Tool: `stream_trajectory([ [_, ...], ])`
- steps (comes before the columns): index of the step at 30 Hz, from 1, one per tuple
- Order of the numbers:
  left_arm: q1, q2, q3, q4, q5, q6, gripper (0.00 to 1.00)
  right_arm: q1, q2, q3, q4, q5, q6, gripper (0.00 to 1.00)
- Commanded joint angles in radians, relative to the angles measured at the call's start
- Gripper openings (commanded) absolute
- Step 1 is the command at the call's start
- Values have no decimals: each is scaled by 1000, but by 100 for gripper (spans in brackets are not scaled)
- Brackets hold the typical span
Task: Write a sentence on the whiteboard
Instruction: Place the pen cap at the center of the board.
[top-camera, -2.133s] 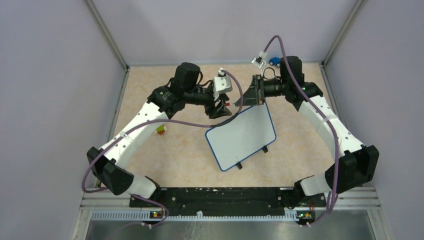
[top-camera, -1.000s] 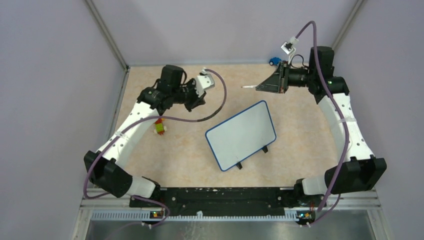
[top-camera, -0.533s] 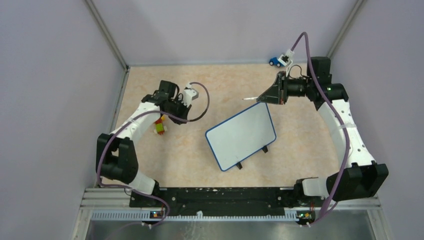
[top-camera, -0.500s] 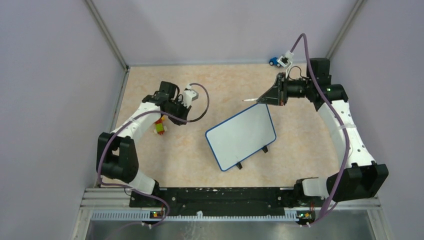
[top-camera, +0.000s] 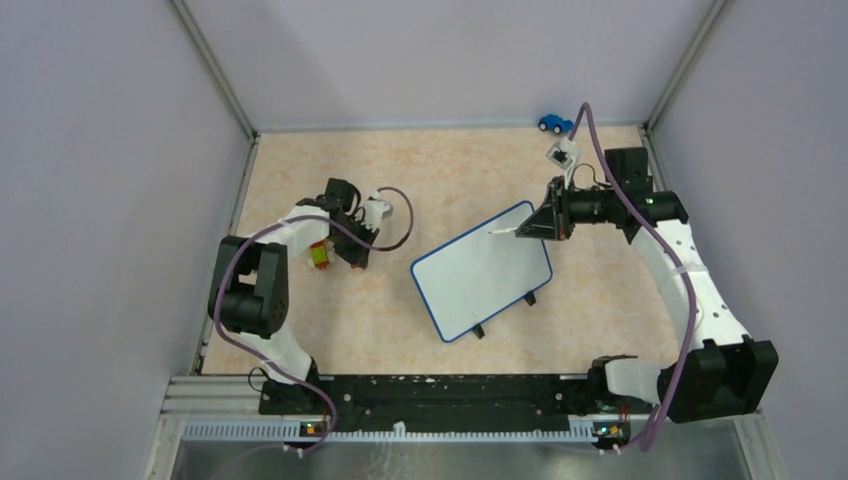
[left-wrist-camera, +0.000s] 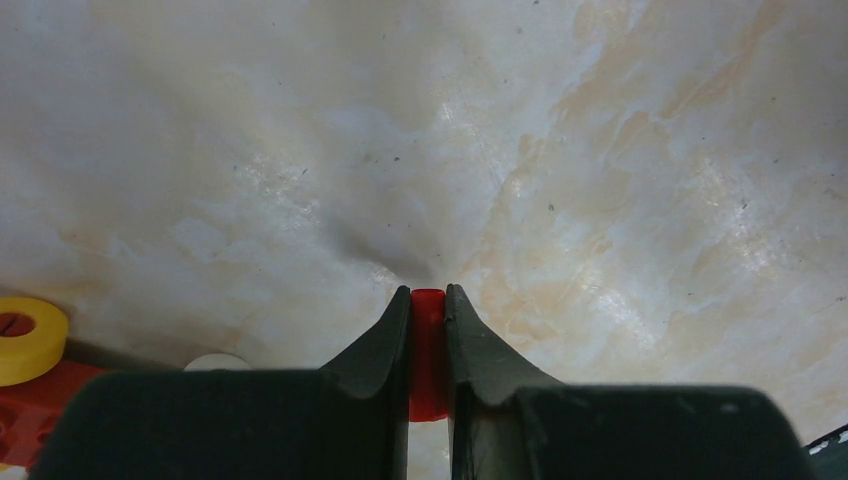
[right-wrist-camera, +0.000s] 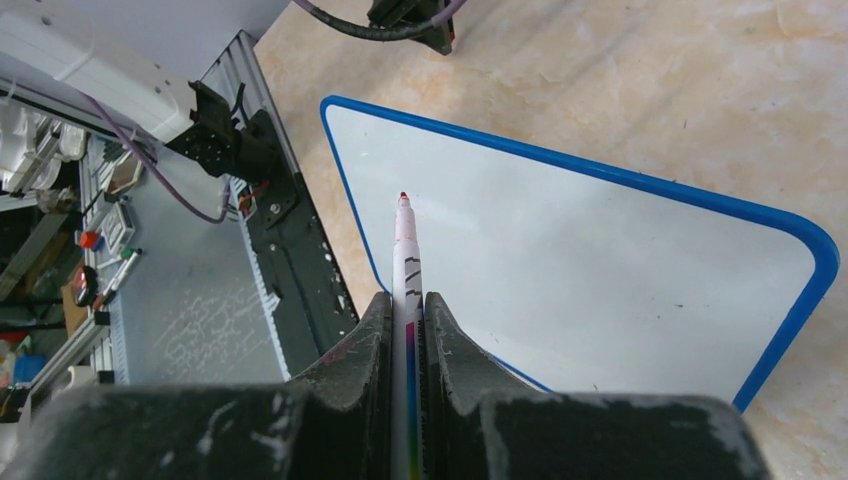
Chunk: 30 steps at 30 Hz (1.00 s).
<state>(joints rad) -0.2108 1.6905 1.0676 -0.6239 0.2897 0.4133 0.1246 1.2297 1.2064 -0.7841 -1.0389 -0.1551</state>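
Observation:
The whiteboard (top-camera: 480, 275), white with a thin blue rim, lies tilted at the table's middle; its surface (right-wrist-camera: 600, 270) is blank and no sentence shows on it. My right gripper (top-camera: 535, 228) (right-wrist-camera: 405, 297) is shut on a white marker (right-wrist-camera: 406, 255). The marker's red tip points over the board's far right corner (top-camera: 503, 232). Whether the tip touches the board I cannot tell. My left gripper (top-camera: 358, 258) (left-wrist-camera: 428, 290) sits low over the bare table to the left of the board, shut on a small red cap (left-wrist-camera: 427, 350).
A red, yellow and green toy (top-camera: 320, 255) lies beside the left gripper; its yellow ring (left-wrist-camera: 25, 340) shows in the left wrist view. A blue toy car (top-camera: 549, 123) sits at the back wall. Black clip feet (top-camera: 530, 298) stick out from the board's near edge.
The left arm has pulled back and down to the table beside the toy. The right gripper has come down and nearer, bringing the marker tip over the board's far corner.

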Motion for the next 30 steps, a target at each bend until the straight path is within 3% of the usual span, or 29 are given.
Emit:
stream_trajectory([
  [1,7,33,-12,45,11,5,11,29,-31,-11,41,12,-49,0],
  [5,13,57,-14,41,24,9,15,77,-33,-22,51,51,-68,0],
  [18,19,64,2,-9,78,21,44,164,-9,-18,64,89,-105,0],
  [24,24,-46,77,-62,219,-9,58,176,-18,-46,67,70,-130,0],
  [30,43,-158,202,-114,441,-25,63,220,-36,-80,57,71,-177,0],
])
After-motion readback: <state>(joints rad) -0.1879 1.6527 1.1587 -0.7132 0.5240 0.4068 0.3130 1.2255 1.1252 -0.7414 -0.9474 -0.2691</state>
